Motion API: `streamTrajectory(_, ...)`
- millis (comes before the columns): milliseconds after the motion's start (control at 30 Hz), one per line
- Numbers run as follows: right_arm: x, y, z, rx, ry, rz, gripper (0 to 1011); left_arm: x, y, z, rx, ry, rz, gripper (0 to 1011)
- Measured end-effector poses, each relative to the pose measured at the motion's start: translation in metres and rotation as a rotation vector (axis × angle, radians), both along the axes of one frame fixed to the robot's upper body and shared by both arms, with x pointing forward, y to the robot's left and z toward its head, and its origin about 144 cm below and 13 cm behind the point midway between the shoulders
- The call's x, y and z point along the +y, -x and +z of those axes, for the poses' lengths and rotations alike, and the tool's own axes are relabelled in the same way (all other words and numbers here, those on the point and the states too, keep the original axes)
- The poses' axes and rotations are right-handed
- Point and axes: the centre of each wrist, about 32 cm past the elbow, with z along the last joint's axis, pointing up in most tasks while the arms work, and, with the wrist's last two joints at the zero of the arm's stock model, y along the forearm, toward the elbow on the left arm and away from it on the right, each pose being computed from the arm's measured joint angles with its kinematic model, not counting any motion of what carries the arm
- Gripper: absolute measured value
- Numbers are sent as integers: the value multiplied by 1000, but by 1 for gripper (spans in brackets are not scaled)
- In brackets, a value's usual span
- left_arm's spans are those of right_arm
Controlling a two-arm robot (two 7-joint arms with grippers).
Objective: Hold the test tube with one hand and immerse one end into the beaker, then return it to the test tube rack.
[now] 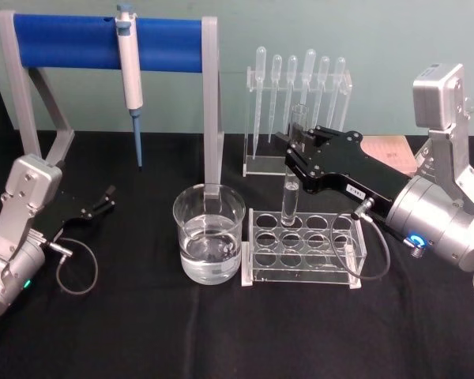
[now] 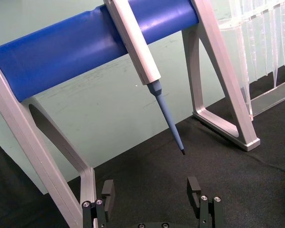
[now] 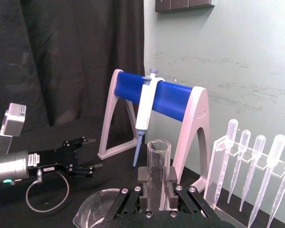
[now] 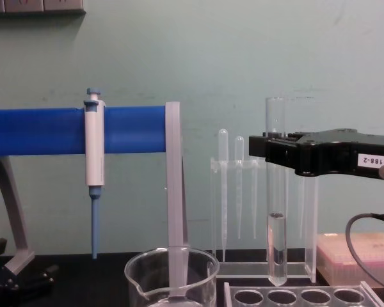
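The test tube [image 1: 290,197] is a clear glass tube standing upright, with liquid in its lower part [image 4: 276,246]. My right gripper [image 1: 295,150] is shut on its upper half, and the open rim [image 3: 158,147] rises above the black fingers [image 3: 143,183]. In the chest view its round bottom hangs just above the clear tube rack [image 4: 294,297]. The beaker [image 1: 209,233], wide and partly filled with clear liquid, stands to the left of the rack [image 1: 304,249]. My left gripper [image 1: 103,201] rests open near the table's left side, away from the glassware, its fingers [image 2: 194,189] spread.
A grey stand with a blue bar [image 1: 107,43] holds a hanging pipette [image 1: 130,87] behind the beaker. A clear holder of plastic pipettes [image 1: 296,103] stands behind the rack. A pink box [image 4: 358,256] sits at the back right.
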Motion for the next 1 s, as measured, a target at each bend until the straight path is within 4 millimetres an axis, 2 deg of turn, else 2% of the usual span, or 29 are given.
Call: streamTrajectory(1000,0,0,0,0,0,0,225,0,0,0,0,0,0,1000)
